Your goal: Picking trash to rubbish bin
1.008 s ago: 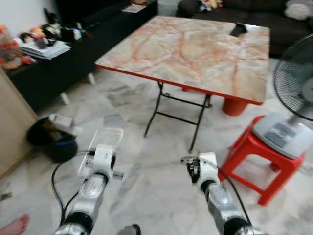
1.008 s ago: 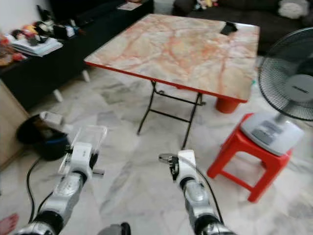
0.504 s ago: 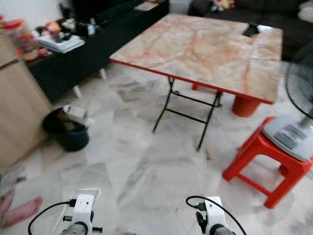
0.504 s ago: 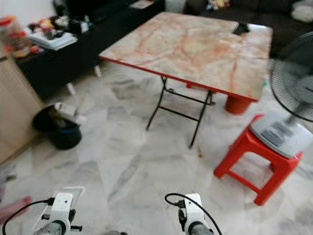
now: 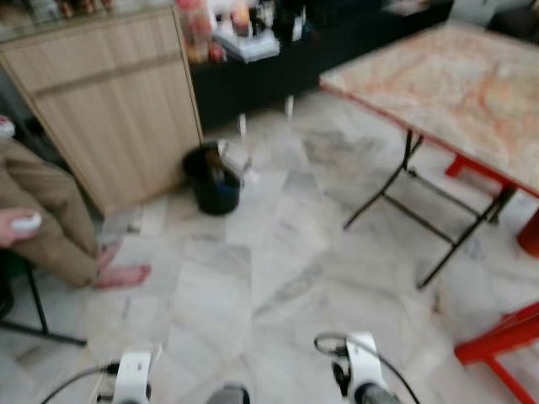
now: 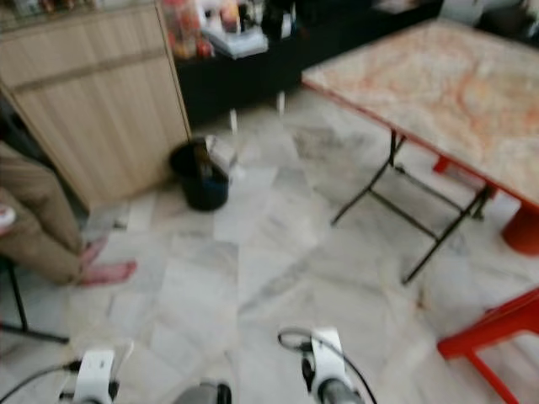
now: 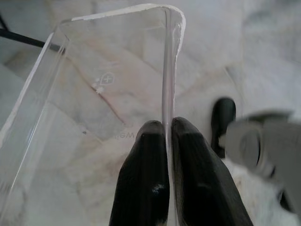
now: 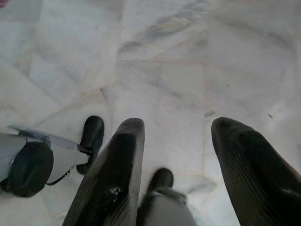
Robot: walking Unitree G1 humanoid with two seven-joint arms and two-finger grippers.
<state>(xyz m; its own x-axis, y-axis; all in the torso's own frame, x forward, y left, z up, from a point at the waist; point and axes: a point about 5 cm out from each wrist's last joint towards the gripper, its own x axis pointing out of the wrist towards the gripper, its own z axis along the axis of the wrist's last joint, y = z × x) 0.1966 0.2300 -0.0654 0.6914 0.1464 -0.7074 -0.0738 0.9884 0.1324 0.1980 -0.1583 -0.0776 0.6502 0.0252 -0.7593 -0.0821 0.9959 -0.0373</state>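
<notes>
My left gripper (image 7: 163,141) is pinched tight on one thin wall of a clear plastic container (image 7: 99,84), the two black fingers (image 7: 143,174) pressed together with the transparent edge caught between them; the container juts out past the fingertips over pale marble floor (image 8: 178,61), and a faint embossed mark shows on its wall (too small to read). From my head I see that arm's white wrist low at the bottom edge, with a sliver of the container beside it. My right gripper (image 8: 176,141) carries nothing, its two fingers spread well apart above the floor, and between them I look down on part of my own leg and dark foot. Ahead and to my left, the rubbish bin (image 5: 215,178) stands on the floor, a small dark round tub with some pale trash sticking up out of it, just beside the corner of a light wooden cabinet (image 5: 109,101) and in front of a low black shelf (image 5: 286,59) crowded with blurred objects. Farther left a person sits, a bare foot (image 5: 122,274) flat on the marble and a tan trouser leg above it. To my right is a folding table (image 5: 455,93) with a red-edged marbled top on thin black legs, and a red stool (image 5: 501,345) near the lower right corner.
</notes>
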